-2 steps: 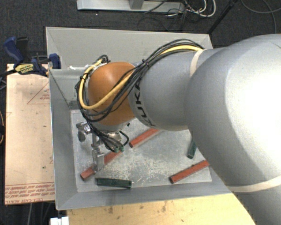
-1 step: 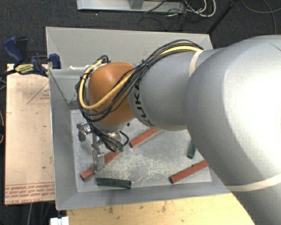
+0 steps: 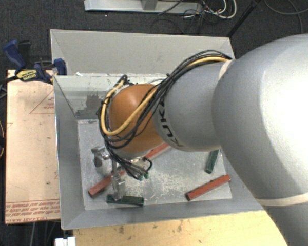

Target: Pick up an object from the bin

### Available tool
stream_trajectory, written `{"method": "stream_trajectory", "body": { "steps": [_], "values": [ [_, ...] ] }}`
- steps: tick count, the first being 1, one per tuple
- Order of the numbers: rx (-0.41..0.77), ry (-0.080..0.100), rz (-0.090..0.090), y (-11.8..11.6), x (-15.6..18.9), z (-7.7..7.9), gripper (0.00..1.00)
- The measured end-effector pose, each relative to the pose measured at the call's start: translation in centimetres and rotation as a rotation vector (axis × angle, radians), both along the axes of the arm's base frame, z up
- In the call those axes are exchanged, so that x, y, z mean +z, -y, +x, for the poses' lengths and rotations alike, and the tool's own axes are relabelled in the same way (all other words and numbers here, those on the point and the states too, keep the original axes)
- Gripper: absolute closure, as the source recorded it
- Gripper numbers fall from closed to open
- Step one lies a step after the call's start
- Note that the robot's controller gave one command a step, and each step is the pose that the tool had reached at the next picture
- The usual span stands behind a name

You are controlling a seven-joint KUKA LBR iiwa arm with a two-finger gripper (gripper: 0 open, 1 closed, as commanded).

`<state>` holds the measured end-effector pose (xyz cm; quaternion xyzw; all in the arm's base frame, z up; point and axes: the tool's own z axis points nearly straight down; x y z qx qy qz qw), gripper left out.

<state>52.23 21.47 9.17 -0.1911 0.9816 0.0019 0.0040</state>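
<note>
My gripper (image 3: 116, 185) hangs below the arm's orange cover, low over the front left part of the bin floor. Right under it lies a red-brown stick (image 3: 99, 188), slanting up to the right and partly covered by the gripper. Just in front of it a dark green flat bar (image 3: 125, 201) lies along the bin's front wall. Whether the gripper touches the stick I cannot tell.
A second red-brown stick (image 3: 207, 187) lies at the front right and a short dark green bar (image 3: 211, 161) stands tilted above it. Another reddish stick (image 3: 157, 150) pokes out from under the arm. The big grey arm covers the bin's right half.
</note>
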Motion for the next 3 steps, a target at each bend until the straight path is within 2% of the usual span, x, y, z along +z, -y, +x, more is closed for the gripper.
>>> {"method": "stream_trajectory", "body": {
  "steps": [1, 2, 3],
  "values": [
    [0.287, -0.003, -0.004, -0.5, -2.0, 1.3, 1.0],
    [0.286, -0.002, -0.003, -0.4, -1.9, 1.3, 1.0],
    [0.32, -0.004, -0.004, 1.3, 10.5, 1.3, 1.0]
  ]
}}
